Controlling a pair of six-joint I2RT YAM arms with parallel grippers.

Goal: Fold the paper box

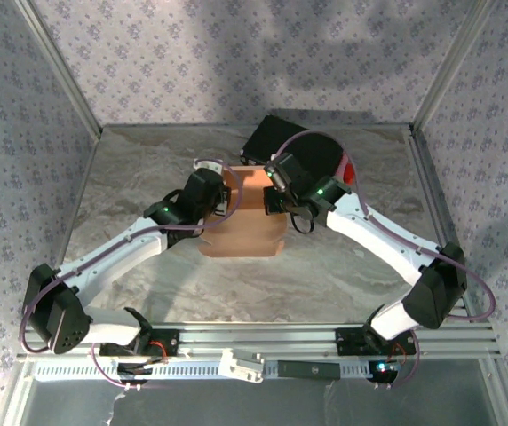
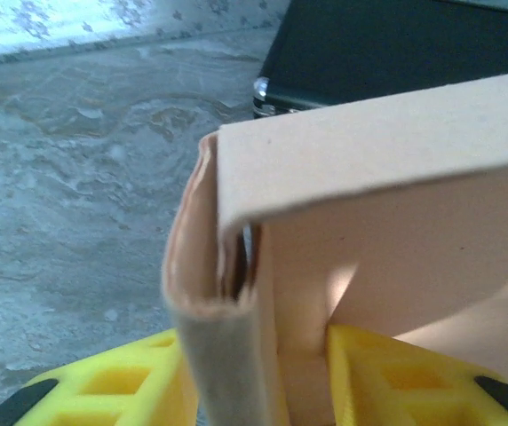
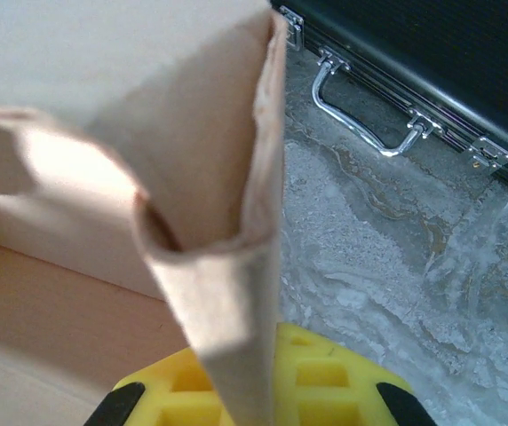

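The paper box [image 1: 241, 226], salmon-brown cardboard, lies partly folded at the table's middle. My left gripper [image 1: 226, 201] is at the box's left wall and my right gripper [image 1: 272, 197] at its right wall. In the left wrist view the yellow fingers [image 2: 387, 377] stand apart on either side of the doubled-over wall [image 2: 227, 355], whose layers gape loosely, so the left gripper [image 2: 254, 390] is open. In the right wrist view the right gripper [image 3: 254, 390] is shut on a folded wall [image 3: 227, 293] of the paper box, which rises from between the fingers [image 3: 334, 386].
A black hard case [image 1: 298, 146] with metal trim and a handle [image 3: 361, 120] lies just behind the box, close to both wrists. Patterned walls and metal posts enclose the marbled table [image 1: 147, 169]. A rail [image 1: 263, 342] runs along the near edge.
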